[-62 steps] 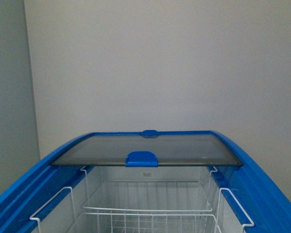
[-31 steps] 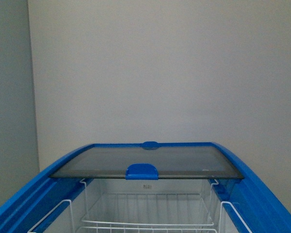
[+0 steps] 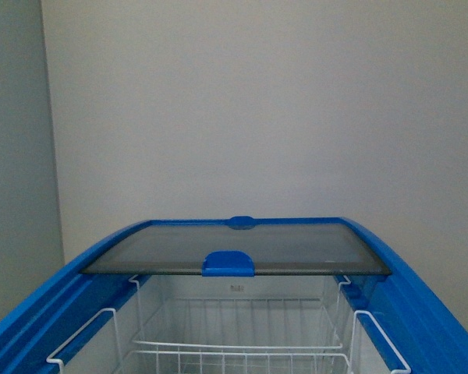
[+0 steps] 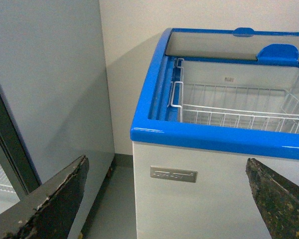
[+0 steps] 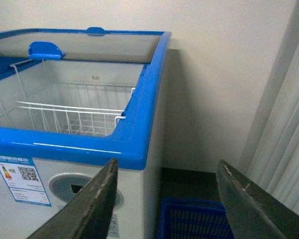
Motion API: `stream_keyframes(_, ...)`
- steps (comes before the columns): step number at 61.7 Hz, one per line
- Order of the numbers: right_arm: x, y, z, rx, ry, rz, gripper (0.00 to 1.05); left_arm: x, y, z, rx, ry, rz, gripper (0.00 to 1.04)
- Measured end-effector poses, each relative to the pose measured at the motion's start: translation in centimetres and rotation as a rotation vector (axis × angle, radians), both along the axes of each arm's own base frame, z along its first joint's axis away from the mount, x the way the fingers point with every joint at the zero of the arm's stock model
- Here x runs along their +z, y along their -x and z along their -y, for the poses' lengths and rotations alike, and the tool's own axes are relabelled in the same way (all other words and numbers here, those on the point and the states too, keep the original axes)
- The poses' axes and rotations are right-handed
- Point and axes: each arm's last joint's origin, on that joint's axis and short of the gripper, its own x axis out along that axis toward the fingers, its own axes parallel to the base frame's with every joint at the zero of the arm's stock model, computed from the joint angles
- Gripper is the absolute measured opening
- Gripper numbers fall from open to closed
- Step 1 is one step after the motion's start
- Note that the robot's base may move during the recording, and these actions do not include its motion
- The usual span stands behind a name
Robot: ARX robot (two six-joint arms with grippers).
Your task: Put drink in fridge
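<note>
The fridge (image 3: 421,296), a white chest cooler with a blue rim, fills the lower front view. Its glass lid (image 3: 242,245) with a blue handle (image 3: 228,263) is slid to the far end, so the near part is open over white wire baskets (image 3: 234,347). No drink shows in any view. My left gripper (image 4: 167,199) is open and empty, in front of the fridge's white front wall (image 4: 189,199), below its rim (image 4: 214,137). My right gripper (image 5: 167,199) is open and empty, beside the fridge's right front corner (image 5: 134,149). Neither gripper shows in the front view.
A tall grey cabinet with a dark-framed door (image 4: 45,89) stands close to the fridge's left side. A blue plastic crate (image 5: 189,219) sits on the floor to the right of the fridge. Pale curtains (image 5: 289,139) hang at the far right. A bare wall (image 3: 242,109) is behind.
The front view has shifted slightly: the fridge dropped lower in the picture, then came back up a little. The lid and baskets have not moved relative to the fridge.
</note>
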Motion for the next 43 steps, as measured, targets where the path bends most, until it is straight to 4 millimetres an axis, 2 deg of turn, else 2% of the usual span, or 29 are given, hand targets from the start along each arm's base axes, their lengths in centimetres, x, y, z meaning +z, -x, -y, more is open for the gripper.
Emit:
stream_keyframes(13, 0.0, 0.0, 0.0, 0.0, 0.0, 0.0, 0.98, 0.0, 0.0, 0.0, 0.0, 0.0, 0.0, 0.97)
stream_keyframes(43, 0.0, 0.0, 0.0, 0.0, 0.0, 0.0, 0.97, 0.0, 0.0, 0.0, 0.0, 0.0, 0.0, 0.97)
